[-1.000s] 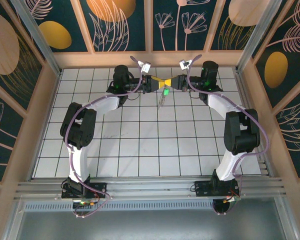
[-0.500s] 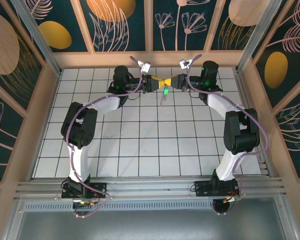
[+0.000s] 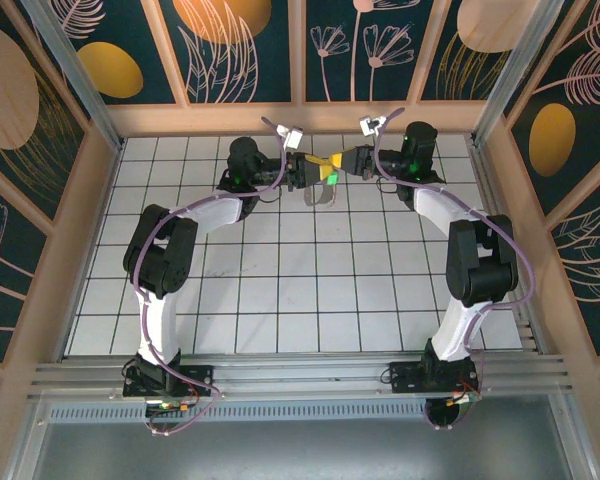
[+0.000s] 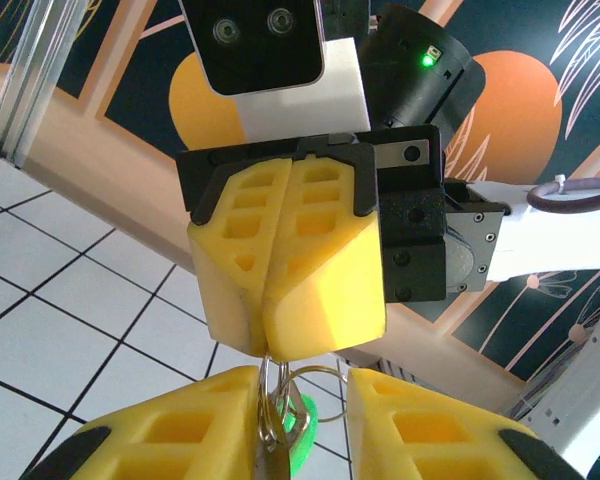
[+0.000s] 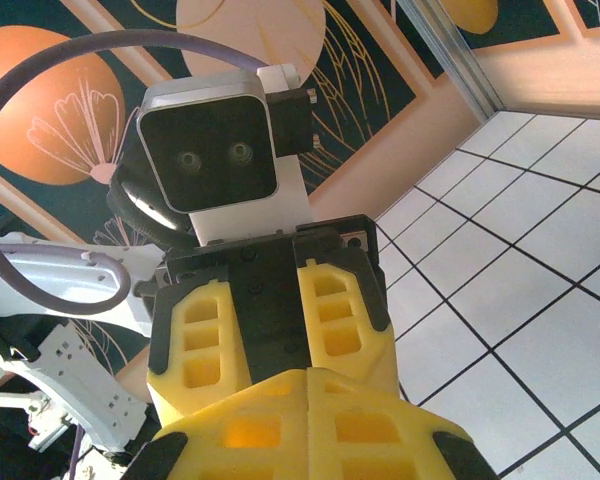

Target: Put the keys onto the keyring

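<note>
So, the right gripper [image 4: 268,345] is pinched shut on the keyring [image 4: 274,395], with the key [image 4: 302,432] hanging right beside it. The left gripper [image 4: 305,385] has its fingers apart on either side of both.

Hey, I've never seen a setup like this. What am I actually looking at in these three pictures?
You are looking at two robot arms, a left arm and a right arm, bolted at the near edge of a white tiled table. One picture looks down from above. The other two come from a small camera on each wrist, so each shows its own yellow fingers at the bottom and the other arm facing it. Each arm ends in a two-finger pincer. The right pincer is shut on a thin metal keyring, held up off the table. A green key sits beside the ring, between the parted fingers of the left pincer.
</note>
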`<state>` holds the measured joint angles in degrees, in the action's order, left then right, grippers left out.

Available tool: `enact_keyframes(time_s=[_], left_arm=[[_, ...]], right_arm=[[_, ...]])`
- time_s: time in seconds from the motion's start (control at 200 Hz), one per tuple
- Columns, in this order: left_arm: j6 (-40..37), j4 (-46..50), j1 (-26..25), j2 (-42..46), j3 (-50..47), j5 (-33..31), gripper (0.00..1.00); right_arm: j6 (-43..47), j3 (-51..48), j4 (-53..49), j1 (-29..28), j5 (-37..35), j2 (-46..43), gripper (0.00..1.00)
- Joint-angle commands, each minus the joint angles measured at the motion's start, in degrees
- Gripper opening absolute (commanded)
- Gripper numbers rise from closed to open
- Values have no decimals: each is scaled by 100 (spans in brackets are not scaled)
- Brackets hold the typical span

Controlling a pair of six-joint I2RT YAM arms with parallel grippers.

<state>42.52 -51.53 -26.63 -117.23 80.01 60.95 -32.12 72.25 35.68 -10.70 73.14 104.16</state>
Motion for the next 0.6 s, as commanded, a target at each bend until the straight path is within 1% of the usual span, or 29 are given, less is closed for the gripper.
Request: enact_keyframes(time_s=[0.0, 0.145, 0.255, 0.35, 0.47, 0.536, 0.591], left_arm=[[90, -401, -20, 11, -11, -109, 28], [137, -539, 7, 60, -88, -435, 29], [268, -736, 53, 53, -134, -479, 29], [314, -799, 62, 39, -135, -454, 25], [318, -798, 62, 7, -84, -359, 15], [325, -768, 62, -9, -48, -298, 15], [327, -749, 62, -26, -29, -245, 17]], right_arm=[[35, -39, 269, 9, 77, -42, 0], [134, -61, 164, 14, 103, -79, 0], [240, -62, 50, 22, 93, -112, 0], [259, -53, 25, 18, 116, -106, 0], [326, -46, -42, 23, 140, -106, 0], [346, -55, -70, 16, 136, -106, 0], [347, -53, -70, 20, 130, -104, 0]])
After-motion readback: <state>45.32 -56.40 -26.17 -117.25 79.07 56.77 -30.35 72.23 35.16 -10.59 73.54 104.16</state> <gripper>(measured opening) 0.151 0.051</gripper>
